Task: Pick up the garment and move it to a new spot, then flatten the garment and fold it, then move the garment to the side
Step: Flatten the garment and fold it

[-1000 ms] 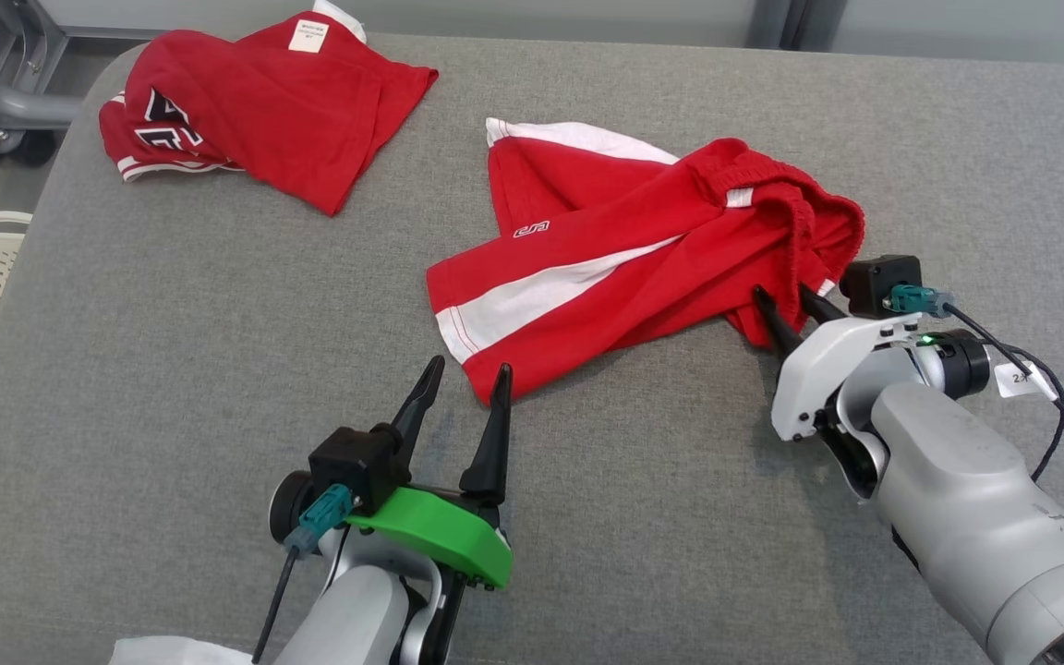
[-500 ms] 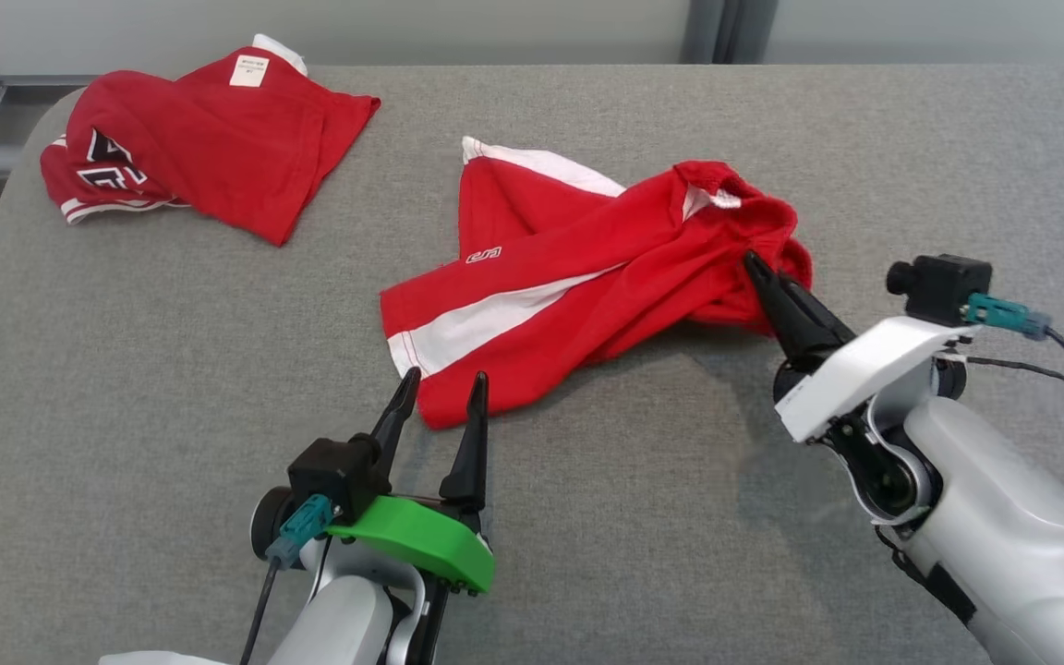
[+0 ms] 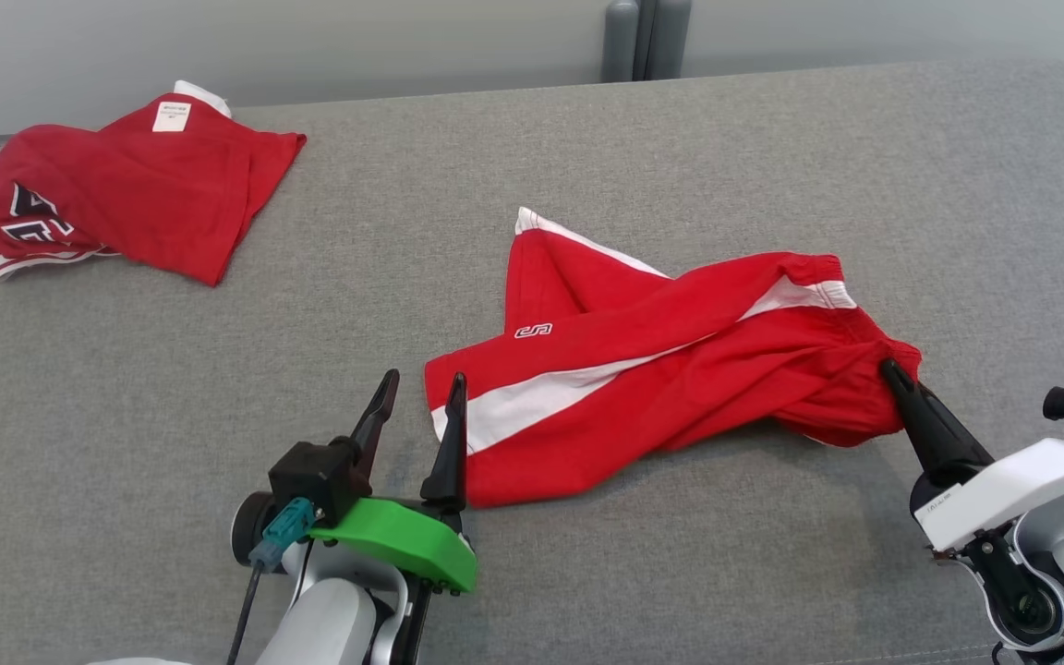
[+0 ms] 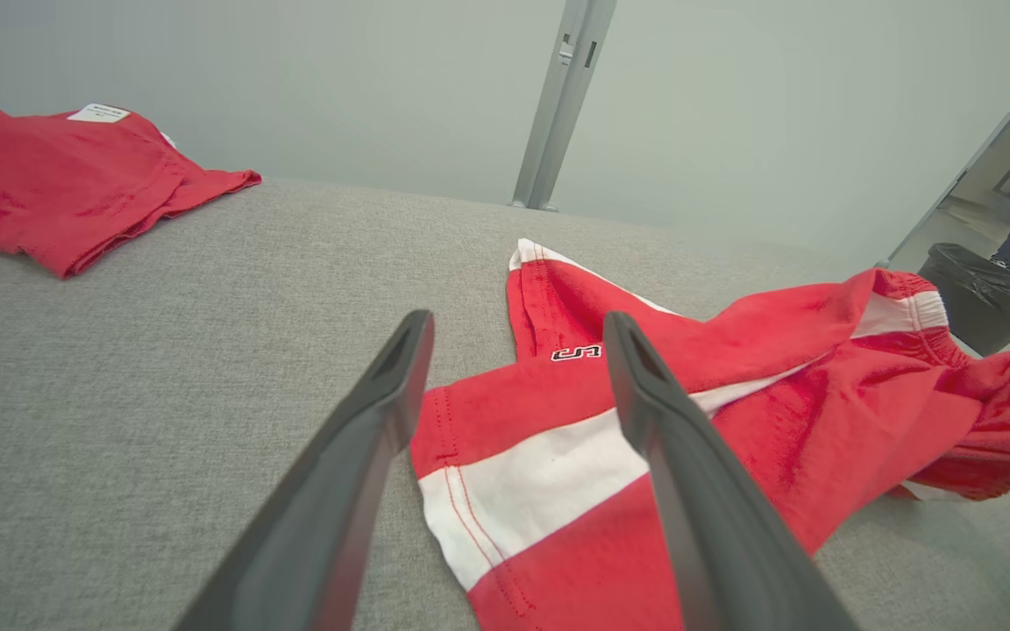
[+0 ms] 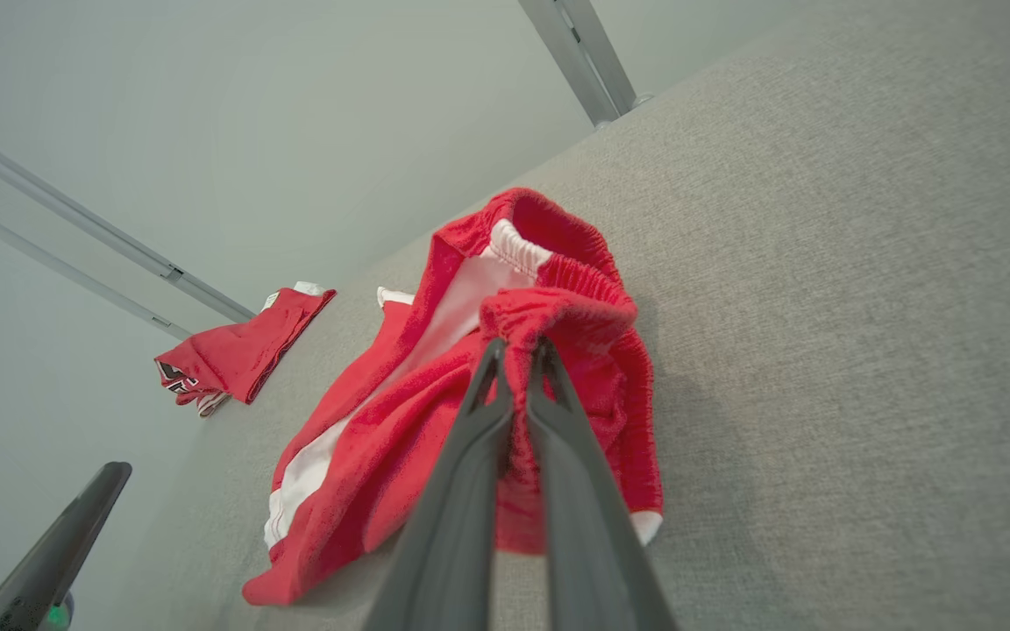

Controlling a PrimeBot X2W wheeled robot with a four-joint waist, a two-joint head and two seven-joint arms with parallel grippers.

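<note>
Right gripper [image 3: 890, 371] clenched on the elastic waistband of the red shorts [image 3: 643, 369], cloth bunched between both fingertips. Left gripper [image 3: 421, 383] splayed wide and empty, with the leg hem corner lying on the table below its fingers, ungripped. The shorts sprawl twisted mid-way across the grey padded table [image 3: 680, 139], well apart from a second red garment [image 3: 126, 185] at far left. Judgement: the pick-up-and-move step is under way. Lift slowly so the pinch holds, let the legs trail untwisted, and set down clear of the other garment.

Grey upholstered surface [image 3: 680, 139], pale wall [image 3: 310, 37]
</note>
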